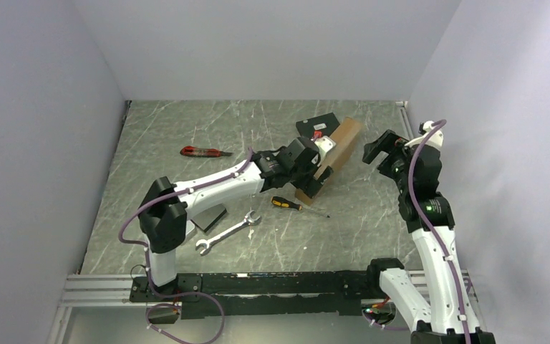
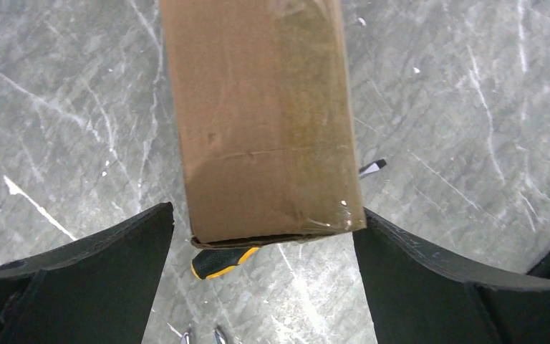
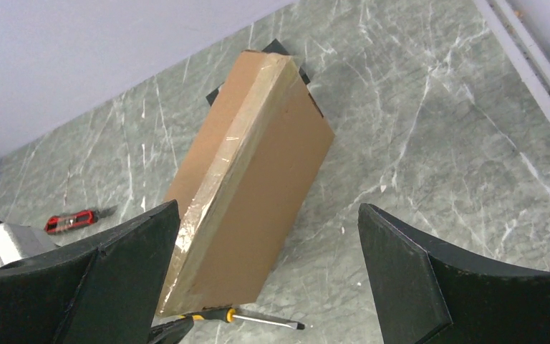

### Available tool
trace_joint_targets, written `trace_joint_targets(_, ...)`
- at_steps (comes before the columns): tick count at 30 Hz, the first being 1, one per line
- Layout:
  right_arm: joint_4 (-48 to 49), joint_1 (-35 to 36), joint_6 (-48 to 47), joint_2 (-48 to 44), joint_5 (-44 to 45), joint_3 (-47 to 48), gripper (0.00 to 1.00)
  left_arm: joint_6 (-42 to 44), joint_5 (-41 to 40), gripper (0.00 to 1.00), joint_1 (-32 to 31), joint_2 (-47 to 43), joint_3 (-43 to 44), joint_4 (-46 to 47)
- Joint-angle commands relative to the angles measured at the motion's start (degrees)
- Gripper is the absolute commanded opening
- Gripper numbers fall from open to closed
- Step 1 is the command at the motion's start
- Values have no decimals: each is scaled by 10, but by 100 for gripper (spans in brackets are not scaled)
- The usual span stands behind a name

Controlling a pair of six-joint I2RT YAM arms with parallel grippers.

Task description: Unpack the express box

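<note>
The express box [image 3: 265,186] stands tipped up on one long edge with its taped narrow side uppermost. Its near end sits right between the fingers of the left pincer [image 2: 266,211]. Those fingers are spread to about the box's thickness. One touches the cardboard corner, while the other shows a sliver of table beside the box, so I cannot tell whether it is truly pinching. The right pincer [image 3: 268,208] is spread wide and empty, with the box straight ahead of it and apart from both fingers.

To my eye the step in hand is steadying the box so the tape can be got at. Done well, the left pincer would hold the end square between its fingers without buckling the loose lower flap. The right one would come in at the taped edge ahead of it, not shove the broad face over.

The left wrist view shows that corner contact and the screwdriver handle [image 2: 222,260] just beneath the box end. The right wrist view shows the tape running the whole edge, and a red utility knife [image 3: 71,221] off beyond its left finger. Only from overhead do I see both pincers at once, flanking the box.
</note>
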Motion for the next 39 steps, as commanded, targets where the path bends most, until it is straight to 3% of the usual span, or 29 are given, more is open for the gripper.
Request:
trace_joint_targets(1, 12, 0, -20, 13, -22, 15, 100, 10, 55, 99, -2, -34, 11, 11)
trace_joint_targets(10, 6, 1, -22, -8, -32, 19, 100, 4, 41, 100, 12, -141, 6, -25)
trace_joint_targets(14, 2, 0, -21, 7, -44, 35, 100, 18, -13, 99, 19, -225, -21, -40)
trace_joint_targets(18, 21, 1, -2, -2, -74, 9, 100, -21, -99, 99, 39, -330, -99, -27)
trace_joint_targets(22, 39, 0, 5, 11, -92, -3, 100, -132, -199, 100, 110, -426, -172, -67)
trace_joint_targets(27, 43, 0, 6, 24, -97, 2, 100, -240, -227, 100, 232, -476, -221, -144)
trace_joint_targets(33, 51, 1, 6, 28, -101, -3, 100, -407, -218, 99, 377, -428, -226, -261)
trace_joint_targets(37, 49, 1, 6, 24, -97, -6, 100, -626, -172, 99, 473, -370, -200, -377)
trace_joint_targets(39, 49, 1, 8, 20, -97, -9, 100, -679, -141, 100, 502, -341, -192, -386)
